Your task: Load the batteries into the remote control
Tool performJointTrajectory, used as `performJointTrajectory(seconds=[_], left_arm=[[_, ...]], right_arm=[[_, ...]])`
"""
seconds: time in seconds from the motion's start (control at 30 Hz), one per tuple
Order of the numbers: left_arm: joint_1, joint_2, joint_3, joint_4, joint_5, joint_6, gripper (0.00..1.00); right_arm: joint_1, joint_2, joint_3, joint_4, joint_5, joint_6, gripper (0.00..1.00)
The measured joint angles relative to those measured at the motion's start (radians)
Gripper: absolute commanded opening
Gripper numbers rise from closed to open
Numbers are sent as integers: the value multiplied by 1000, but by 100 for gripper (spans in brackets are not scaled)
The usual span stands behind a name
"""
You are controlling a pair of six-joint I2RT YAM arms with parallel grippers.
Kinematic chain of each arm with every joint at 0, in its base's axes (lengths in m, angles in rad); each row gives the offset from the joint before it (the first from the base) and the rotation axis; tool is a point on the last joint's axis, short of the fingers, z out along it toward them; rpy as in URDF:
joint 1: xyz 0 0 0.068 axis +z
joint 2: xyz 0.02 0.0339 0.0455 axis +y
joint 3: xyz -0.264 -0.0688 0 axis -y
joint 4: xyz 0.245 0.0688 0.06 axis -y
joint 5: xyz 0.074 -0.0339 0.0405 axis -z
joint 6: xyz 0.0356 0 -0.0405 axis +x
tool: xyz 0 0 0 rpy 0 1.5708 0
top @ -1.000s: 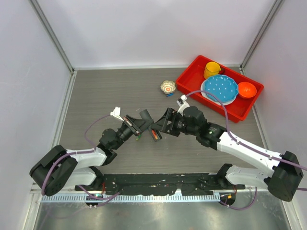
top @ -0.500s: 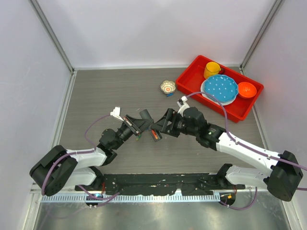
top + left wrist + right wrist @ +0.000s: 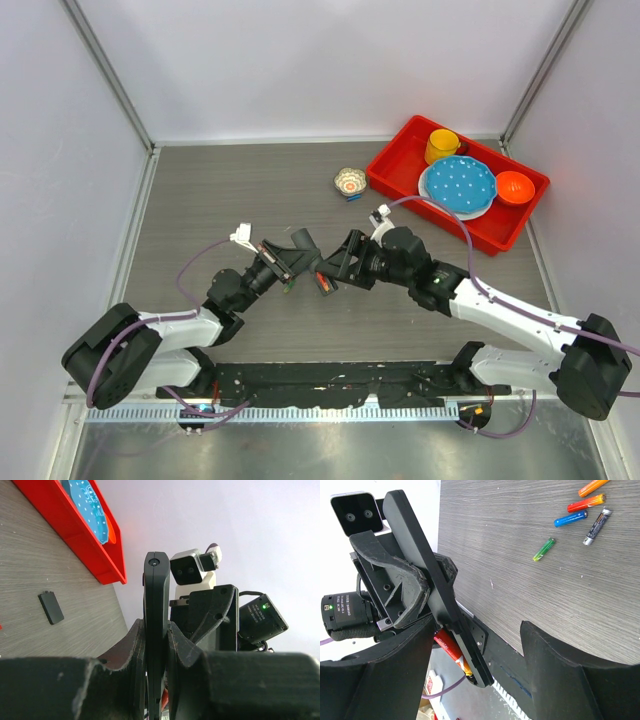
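"Did anything move just now?"

"Hardly. The right hand (image 3: 477, 624) has crept a touch closer to the left hand (image 3: 156, 630). Everything else sits as it did a second ago."

"Where's the remote control (image 3: 156, 590)?"

"Off the tabletop (image 3: 520, 510), pinched edge-on in the left hand. A red battery (image 3: 451, 652) lies along the recess at the end nearest the right hand. Whether it's fully seated, I can't tell."

"And the right hand?"

"Spread wide and gripping nothing, with its fingers either side of that end of the remote."

"So where does that leave the job?"

"One cell in, I'd say. The loose batteries (image 3: 570, 518), orange, red, blue, grey and green, lie well apart from the remote on the tabletop. That small approach looks like a check or a press before it fetches another."
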Motion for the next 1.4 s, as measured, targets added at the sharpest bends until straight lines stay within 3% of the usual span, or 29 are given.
performJointTrajectory(seconds=[1.4], left_arm=[[-6, -56, 2, -68, -43, 31, 0]], right_arm=[[-4, -3, -66, 114, -17, 48, 72]])
